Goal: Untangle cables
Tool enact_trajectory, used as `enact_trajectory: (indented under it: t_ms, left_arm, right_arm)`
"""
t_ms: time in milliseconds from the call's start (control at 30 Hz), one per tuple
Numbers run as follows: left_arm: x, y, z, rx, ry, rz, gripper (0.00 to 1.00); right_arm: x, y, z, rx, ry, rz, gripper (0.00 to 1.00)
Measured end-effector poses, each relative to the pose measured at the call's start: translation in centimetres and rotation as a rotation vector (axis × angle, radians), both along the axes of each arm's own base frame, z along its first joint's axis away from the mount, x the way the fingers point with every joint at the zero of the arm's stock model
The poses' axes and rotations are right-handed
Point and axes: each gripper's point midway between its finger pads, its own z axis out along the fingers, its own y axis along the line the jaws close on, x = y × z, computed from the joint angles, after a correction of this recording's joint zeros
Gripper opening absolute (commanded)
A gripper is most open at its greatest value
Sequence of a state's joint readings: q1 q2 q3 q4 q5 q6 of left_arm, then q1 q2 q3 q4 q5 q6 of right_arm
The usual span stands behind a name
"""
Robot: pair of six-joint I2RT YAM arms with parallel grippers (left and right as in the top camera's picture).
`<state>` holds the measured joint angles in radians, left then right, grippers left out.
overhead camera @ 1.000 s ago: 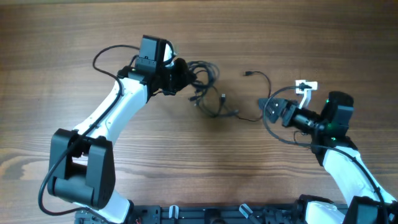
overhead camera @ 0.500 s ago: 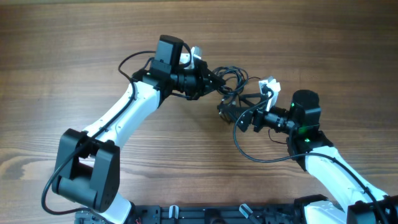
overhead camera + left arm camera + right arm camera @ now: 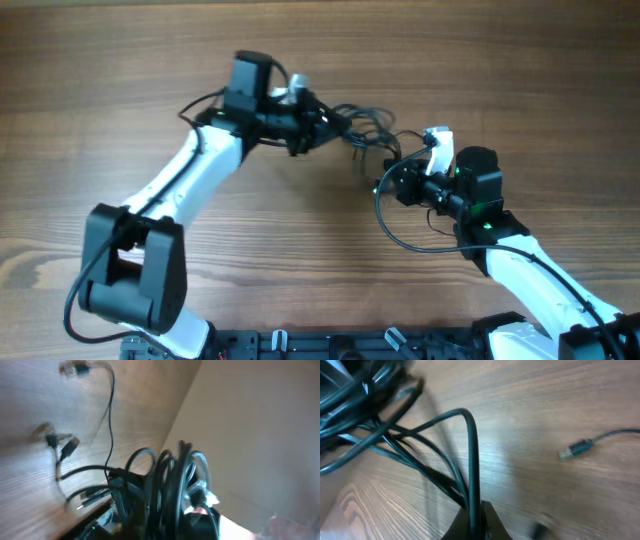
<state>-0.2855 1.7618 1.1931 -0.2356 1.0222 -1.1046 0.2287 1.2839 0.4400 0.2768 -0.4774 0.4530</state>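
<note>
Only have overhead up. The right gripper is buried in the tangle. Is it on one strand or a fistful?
Observer: In the right wrist view, the right gripper is shut on several strands of the cables. One strand rises from the fingertips, then bends toward the bundle at upper left.
Operator: Any free ends near it?
Observer: One plug end lies on the table, to the right of that strand and apart from the bundle.
Operator: Left side?
Observer: In the left wrist view, several loops stand bunched at the left gripper. Its jaws are hidden behind them, so I cannot tell whether it grips.
</note>
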Motion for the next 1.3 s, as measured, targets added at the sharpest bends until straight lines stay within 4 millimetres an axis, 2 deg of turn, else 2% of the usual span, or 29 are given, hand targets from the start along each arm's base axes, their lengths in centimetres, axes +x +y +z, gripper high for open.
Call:
enact_trajectory:
  t_ms: [33,67,100,267,433,533,600,667,733,800,900,1000,1100,1200,1233,1300]
  left_arm:
    - [1.1,1.6,0.2,-0.009,-0.008,0.035,0.75]
    - [1.7,2.6,0.2,-0.009,-0.016,0.056,0.83]
    - [1.9,3.1,0.2,-0.009,-0.028,0.063,0.84]
    - [1.0,2.0,0.1,0.008,-0.147,-0.023,0.82]
    - [-0.2,-0.3,-1.2,0.095,-0.207,-0.073,0.82]
    - [-1.4,-2.3,-1.7,0.121,-0.225,-0.117,0.78]
    - [-2.4,-3.2,-2.4,0.154,-0.214,-0.139,0.68]
    - [-2.9,-3.1,-3.2,0.194,-0.19,-0.137,0.67]
    - [-3.0,-2.7,-3.8,0.228,-0.17,-0.126,0.71]
    - [-2.5,-2.1,-4.1,0.245,-0.163,-0.106,0.8]
    - [-1.1,-0.3,-4.1,0.254,-0.162,-0.054,0.82]
    - [-0.2,0.7,-3.1,0.203,-0.243,-0.08,0.87]
    - [-1.2,0.3,-1.8,0.118,-0.345,-0.184,0.87]
    - [-2.4,-0.6,-1.0,0.052,-0.417,-0.269,0.77]
    - [-2.6,-0.7,-0.9,0.045,-0.423,-0.278,0.63]
    - [-3.0,-1.3,-0.8,0.041,-0.441,-0.302,0.43]
  right_arm:
    - [0.1,-0.5,-0.3,-0.006,0.014,-0.024,0.04]
    - [0.2,-0.7,-0.4,-0.002,0.021,-0.04,0.04]
    - [0.3,-0.7,-0.4,0.006,0.03,-0.051,0.04]
    - [-0.3,0.0,-0.2,0.108,0.112,-0.062,0.04]
    - [-1.5,2.0,1.4,0.253,0.17,0.028,0.04]
    - [-1.6,2.4,2.1,0.283,0.167,0.049,0.04]
    - [-1.5,2.4,2.2,0.324,0.205,0.024,0.04]
    - [-1.3,2.7,3.2,0.339,0.16,0.045,0.04]
    - [-1.0,2.9,4.2,0.332,0.085,0.078,0.04]
    - [-0.8,3.3,5.8,0.309,-0.042,0.145,0.04]
    - [-1.8,4.2,6.9,0.286,-0.146,0.27,0.04]
    - [-3.4,5.0,7.3,0.28,-0.191,0.392,0.04]
    - [-4.0,5.3,7.6,0.282,-0.216,0.444,0.04]
    - [-4.8,5.7,8.9,0.296,-0.293,0.517,0.04]
    - [-5.0,5.8,9.2,0.302,-0.305,0.533,0.04]
    - [-5.3,5.9,9.4,0.309,-0.308,0.551,0.04]
